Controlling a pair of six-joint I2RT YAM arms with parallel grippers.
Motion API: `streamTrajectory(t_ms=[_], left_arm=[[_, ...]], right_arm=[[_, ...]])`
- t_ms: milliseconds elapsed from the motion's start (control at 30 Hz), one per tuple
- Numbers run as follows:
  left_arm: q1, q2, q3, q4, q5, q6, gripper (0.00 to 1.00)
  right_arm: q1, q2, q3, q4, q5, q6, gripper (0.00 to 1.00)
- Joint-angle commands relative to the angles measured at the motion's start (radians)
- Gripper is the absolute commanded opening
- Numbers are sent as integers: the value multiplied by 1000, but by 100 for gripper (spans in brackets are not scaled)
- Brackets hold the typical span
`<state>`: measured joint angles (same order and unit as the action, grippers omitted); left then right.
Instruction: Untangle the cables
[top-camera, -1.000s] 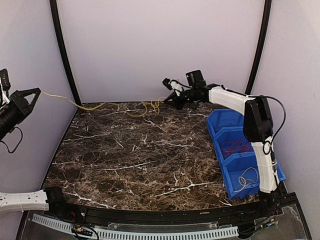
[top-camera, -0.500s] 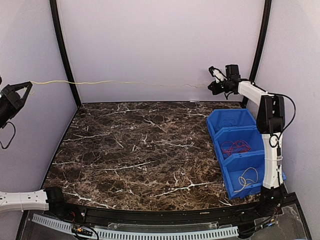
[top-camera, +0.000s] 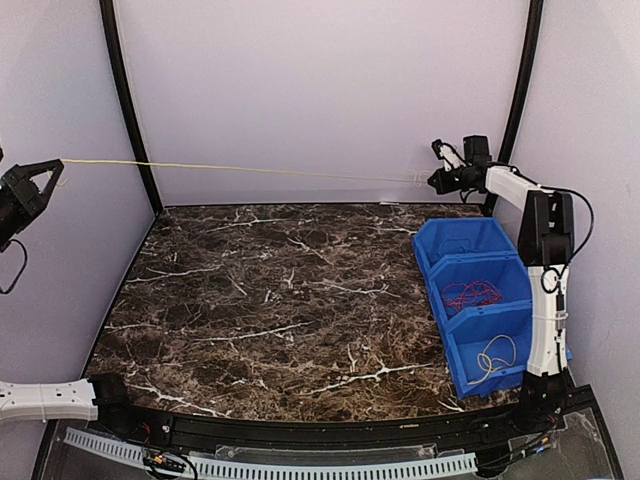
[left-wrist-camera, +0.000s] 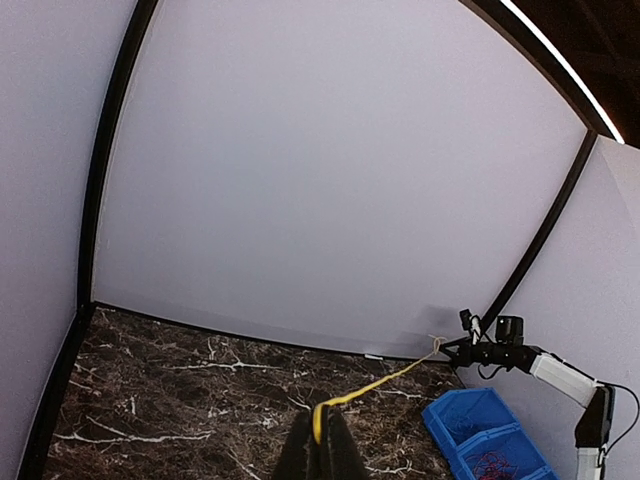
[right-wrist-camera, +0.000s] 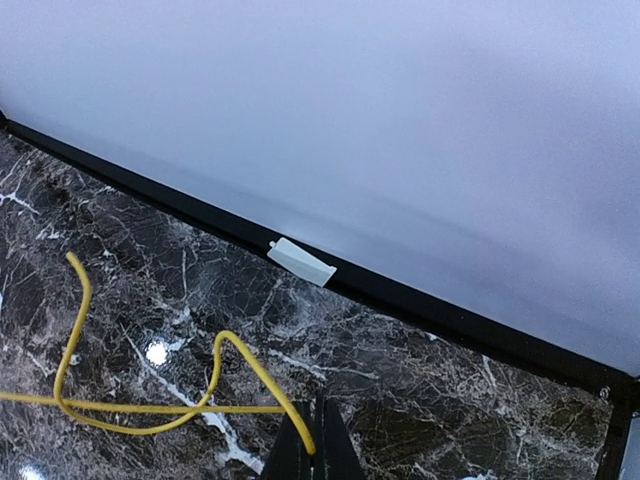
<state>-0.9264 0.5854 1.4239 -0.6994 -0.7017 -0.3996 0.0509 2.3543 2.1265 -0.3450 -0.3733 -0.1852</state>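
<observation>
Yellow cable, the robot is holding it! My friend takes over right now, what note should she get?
Left tool: shut on one end of the yellow cable.
Right tool: shut on the other end.
The cable hangs stretched between them above the table.
Done: red cable lies in the middle compartment of the blue bin, pale cable in the near one.
Left: probably bin the yellow one.

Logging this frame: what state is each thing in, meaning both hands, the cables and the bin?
left hand: shut on the yellow cable, raised at far left.
right hand: shut on the yellow cable, raised near the back right corner.
yellow cable: stretched almost straight between the hands, off the table.
red cable: bunched in the blue bin's middle compartment.
pale cable: coiled in the nearest compartment.
blue bin: upright at the table's right side.
</observation>
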Motion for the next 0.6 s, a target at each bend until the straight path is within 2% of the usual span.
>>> streamTrajectory(t_ms=[0,133,233,400,467,567], left_arm=[[1,-5,-43,128,7,49,0],[0,103,-84,193,111,92,0],[0,178,-111,283,195,143,0],[1,332,-117,424,291,230,0],[1,389,-111,472,336,251,0],[0,484,-95,527,441,264,0]], right_arm=[[-42,-166,-150,-4,-52,-56,0],[-42,-408,-367,-4,-147,-114,0],[-42,-592,-492,-48,-161,-174,0],[-42,-894,-648,-187,-176,-309,0],[-79,-999,-707,-254,-187,-378,0],[-88,-1145,-791,-353,-169,-480,0]])
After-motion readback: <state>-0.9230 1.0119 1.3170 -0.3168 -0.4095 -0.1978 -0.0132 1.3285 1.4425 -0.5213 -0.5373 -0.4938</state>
